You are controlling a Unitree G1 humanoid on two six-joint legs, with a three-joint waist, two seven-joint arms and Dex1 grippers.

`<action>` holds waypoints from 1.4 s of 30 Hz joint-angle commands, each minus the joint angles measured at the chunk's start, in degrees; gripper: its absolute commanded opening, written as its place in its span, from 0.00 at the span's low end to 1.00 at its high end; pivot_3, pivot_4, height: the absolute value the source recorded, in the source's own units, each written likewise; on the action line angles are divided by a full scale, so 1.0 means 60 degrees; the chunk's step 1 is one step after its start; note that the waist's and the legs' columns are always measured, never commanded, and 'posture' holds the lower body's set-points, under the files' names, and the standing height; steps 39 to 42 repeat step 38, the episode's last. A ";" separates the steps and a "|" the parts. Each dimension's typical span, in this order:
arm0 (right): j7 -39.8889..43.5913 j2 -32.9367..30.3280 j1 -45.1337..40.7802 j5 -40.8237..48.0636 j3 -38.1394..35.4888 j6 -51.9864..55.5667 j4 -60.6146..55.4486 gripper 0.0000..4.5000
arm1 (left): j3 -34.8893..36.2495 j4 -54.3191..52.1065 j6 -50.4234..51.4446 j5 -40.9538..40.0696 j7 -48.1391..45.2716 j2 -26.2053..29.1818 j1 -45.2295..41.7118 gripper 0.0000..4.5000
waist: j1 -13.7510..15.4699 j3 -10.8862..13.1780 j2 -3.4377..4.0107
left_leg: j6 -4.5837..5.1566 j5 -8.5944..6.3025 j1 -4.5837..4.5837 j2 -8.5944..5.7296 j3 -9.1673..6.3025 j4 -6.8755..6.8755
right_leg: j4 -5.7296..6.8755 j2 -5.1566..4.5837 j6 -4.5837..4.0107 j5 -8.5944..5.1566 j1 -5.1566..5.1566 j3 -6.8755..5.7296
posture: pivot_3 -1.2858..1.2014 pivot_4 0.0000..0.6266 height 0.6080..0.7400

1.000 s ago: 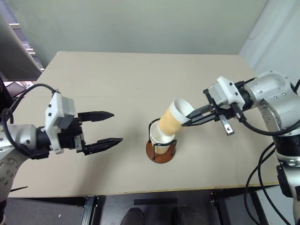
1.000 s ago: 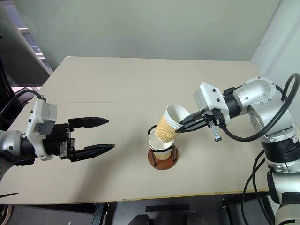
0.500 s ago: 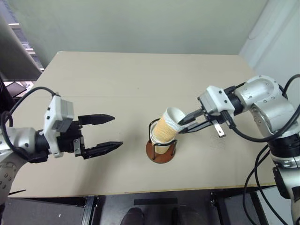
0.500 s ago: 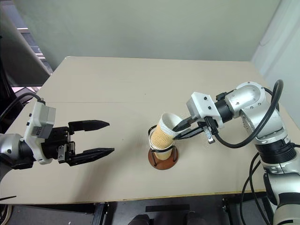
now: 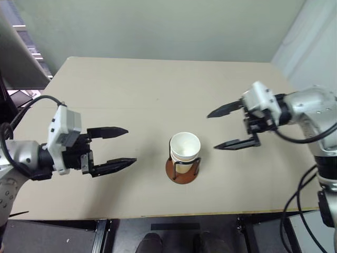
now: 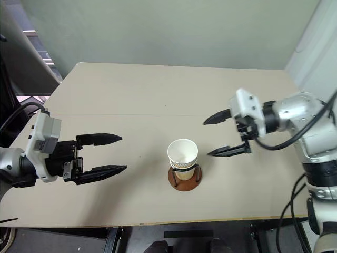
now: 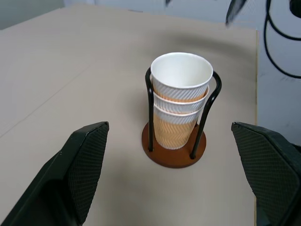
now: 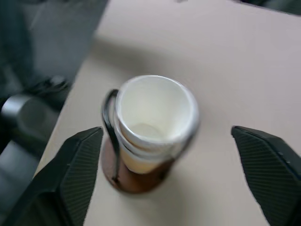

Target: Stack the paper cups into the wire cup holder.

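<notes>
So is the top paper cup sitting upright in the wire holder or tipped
Upright. The top paper cup sits nested straight in the stack, rim level, between the wire cup holder loops.

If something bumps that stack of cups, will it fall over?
Probably not easily. The paper cups sit nested inside the wire cup holder, whose loops hug both sides. Still, the stack rises above the loops and paper looks light, so a hard knock might tip holder and all.

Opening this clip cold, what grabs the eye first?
The paper cups, nested three deep and upright inside the wire cup holder near the table's front edge. On either side hang the left gripper and right gripper, both open and empty.
</notes>
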 commanded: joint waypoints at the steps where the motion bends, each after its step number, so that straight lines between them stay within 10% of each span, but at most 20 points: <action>1: -0.0043 -0.0537 0.1278 0.1183 -0.2013 0.0486 0.0096 0.99 | 0.0320 0.0269 -0.0199 0.0045 -0.0269 0.0070 0.0070 1.00 | 0.0037 0.0001 -0.0001 | 0.0000 0.0000 0.0001 0.0000 0.0003 -0.0002 | -0.0001 -0.0003 -0.0004 -0.0002 0.0001 0.0002 | 0.52 0.24 1.00; 13: 0.0481 -0.2049 0.4639 0.1687 -0.4380 0.0442 0.0807 0.99 | 0.0812 0.1616 -0.0432 0.0723 -0.0940 0.0135 0.1048 1.00 | -0.0105 0.0002 -0.0002 | 0.0006 -0.0005 0.0032 0.0003 0.0080 -0.0001 | 0.0044 0.0002 -0.0030 -0.0018 0.0001 0.0020 | 0.52 0.24 1.00; 42: -0.0144 -0.1646 0.3535 0.1746 -0.3480 0.0062 0.1465 0.99 | 0.1028 0.1302 -0.0054 0.0499 -0.0526 -0.0130 0.1227 1.00 | -0.0143 0.0002 -0.0003 | 0.0017 -0.0011 0.0040 -0.0002 0.0084 0.0004 | 0.0094 0.0006 -0.0049 -0.0030 -0.0004 0.0017 | 0.52 0.24 1.00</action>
